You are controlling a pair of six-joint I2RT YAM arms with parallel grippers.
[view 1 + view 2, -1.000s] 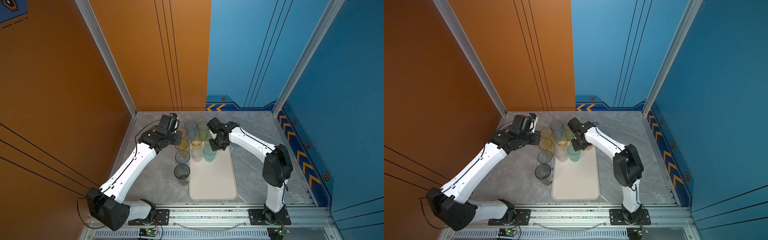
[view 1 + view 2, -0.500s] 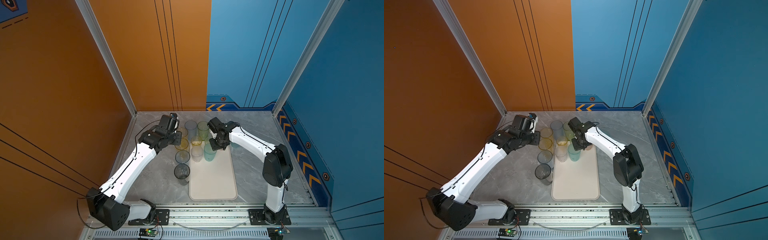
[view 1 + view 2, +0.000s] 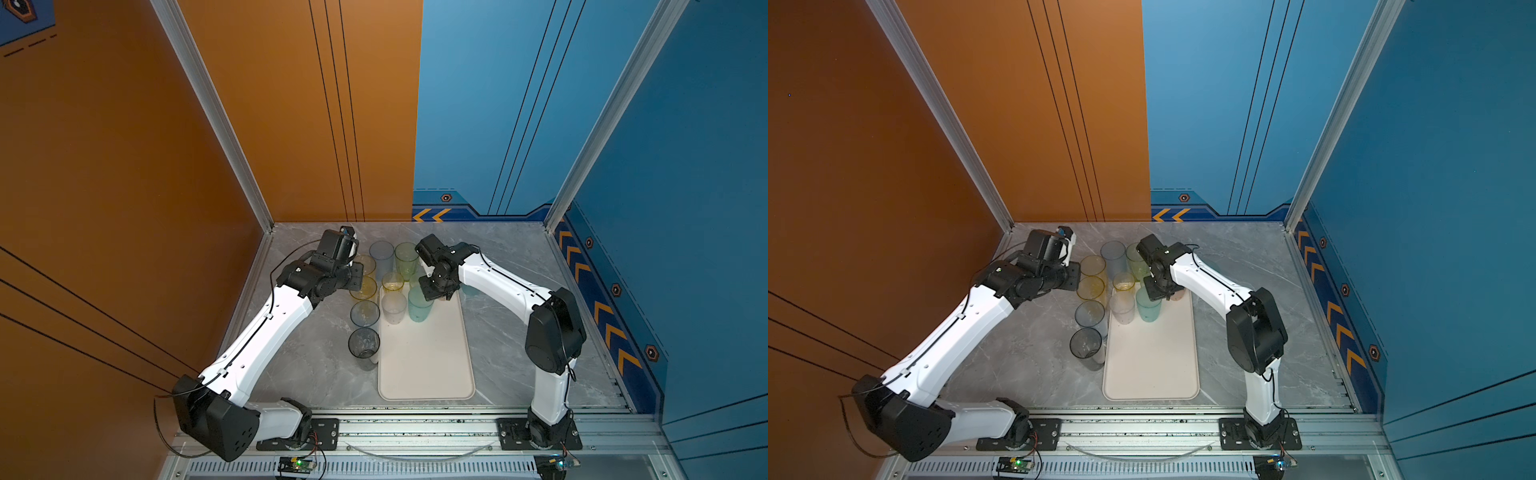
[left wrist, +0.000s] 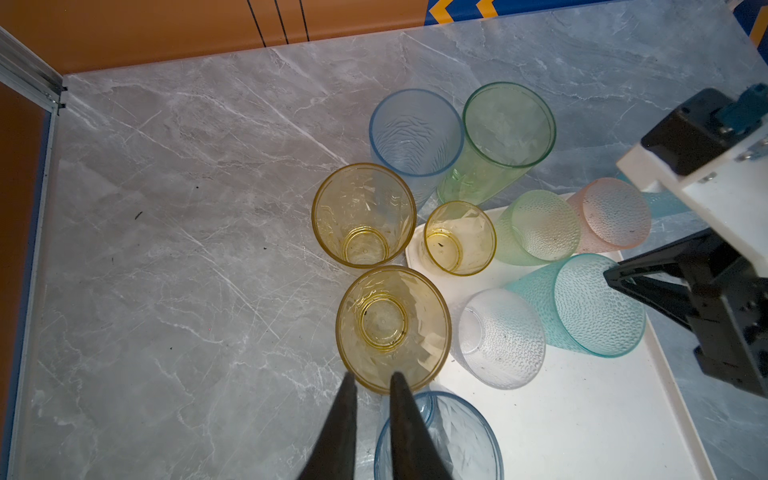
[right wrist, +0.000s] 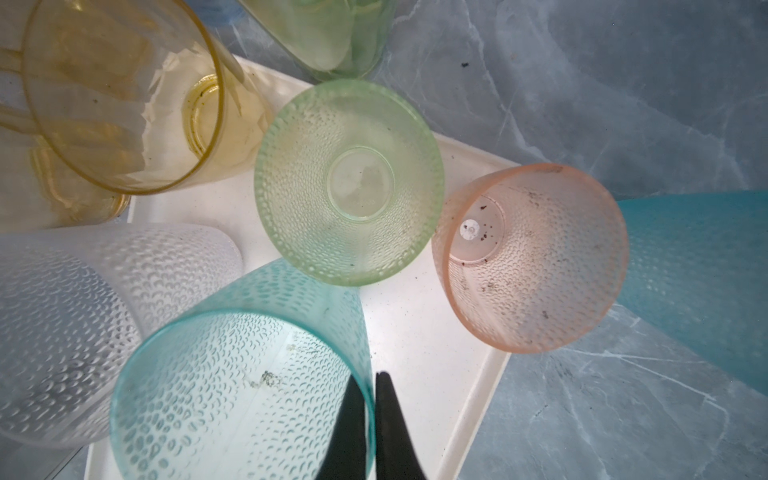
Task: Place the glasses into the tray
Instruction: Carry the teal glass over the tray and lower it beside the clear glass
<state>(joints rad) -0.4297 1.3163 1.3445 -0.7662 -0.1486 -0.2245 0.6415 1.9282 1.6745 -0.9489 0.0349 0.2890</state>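
- Around the teal tumbler (image 5: 232, 395) on the tray (image 3: 424, 361), a clear frosted tumbler (image 3: 393, 307) stands just to its left. A green frosted tumbler (image 5: 349, 183) and a pink tumbler (image 5: 530, 257) stand close on its far side. A small yellow tumbler (image 3: 392, 281) sits in the tray's far left corner.
- On the table (image 3: 311, 365), a tall blue tumbler (image 3: 381, 253) and a tall green tumbler (image 3: 406, 255) stand past the tray's far edge.
- The right gripper (image 5: 370, 376) is clenched on the teal tumbler's rim, with one finger inside the mouth and one outside.
- The left gripper (image 4: 372, 376) hangs empty above a yellow tumbler (image 4: 392, 328). It stands on the table just left of the tray's far corner.
- The teal tumbler stands upright on the tray's far half, mouth up and long axis vertical.
- It is translucent with a dimpled wall and tapers to a narrower base. Dark specks lie inside.
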